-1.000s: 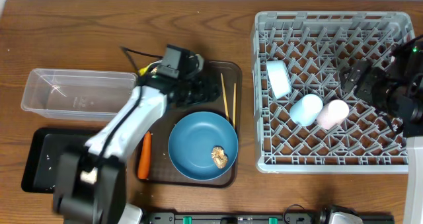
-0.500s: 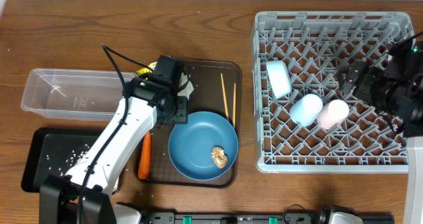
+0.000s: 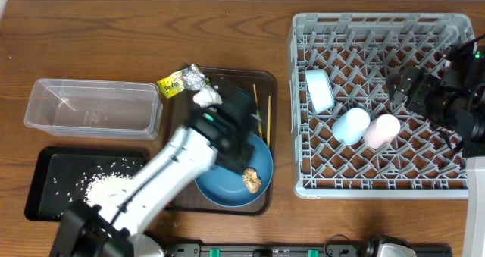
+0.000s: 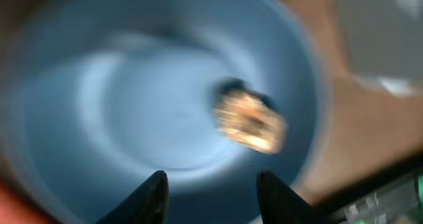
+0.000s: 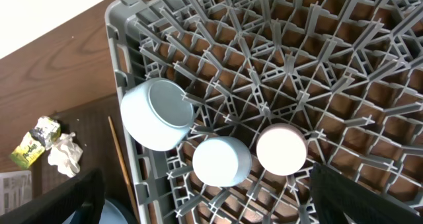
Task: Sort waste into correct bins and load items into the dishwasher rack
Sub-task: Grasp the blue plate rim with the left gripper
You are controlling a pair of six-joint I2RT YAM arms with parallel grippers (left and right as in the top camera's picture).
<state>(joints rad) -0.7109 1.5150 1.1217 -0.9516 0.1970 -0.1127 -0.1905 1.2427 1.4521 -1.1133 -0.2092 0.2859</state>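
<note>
Now the left arm (image 3: 174, 170) has swung off the far-left corner of the brown tray (image 3: 242, 73) and reaches over the blue plate (image 3: 223, 195). Its jaws hang released and empty just above the plate, with the brownish lump (image 3: 251, 179) lying on the plate's right side just ahead of them. The move has uncovered the yellow-green wrapper (image 3: 174, 83), which lies across the tray's far-left rim, and the crumpled white paper (image 3: 206, 98) just beside it inside the tray. Two chopsticks (image 3: 268, 111) lie along the tray's right side, partly under the arm. To the left, the black tray (image 3: 30, 185) holds a heap of rice (image 3: 104, 186); the clear tub (image 3: 91, 108) stands just beyond it. The right arm (image 3: 462, 98) has barely shifted: its jaws are spread wide, holding nothing, over the grey rack (image 3: 303, 183). In the rack's left half a white bowl (image 3: 320, 90) leans on its edge, and to its near right the light blue cup (image 3: 351, 125) and pink cup (image 3: 381, 130) sit side by side. Everything rests on a dark wooden counter (image 3: 227, 29), with a pale strip beyond its far edge.
</note>
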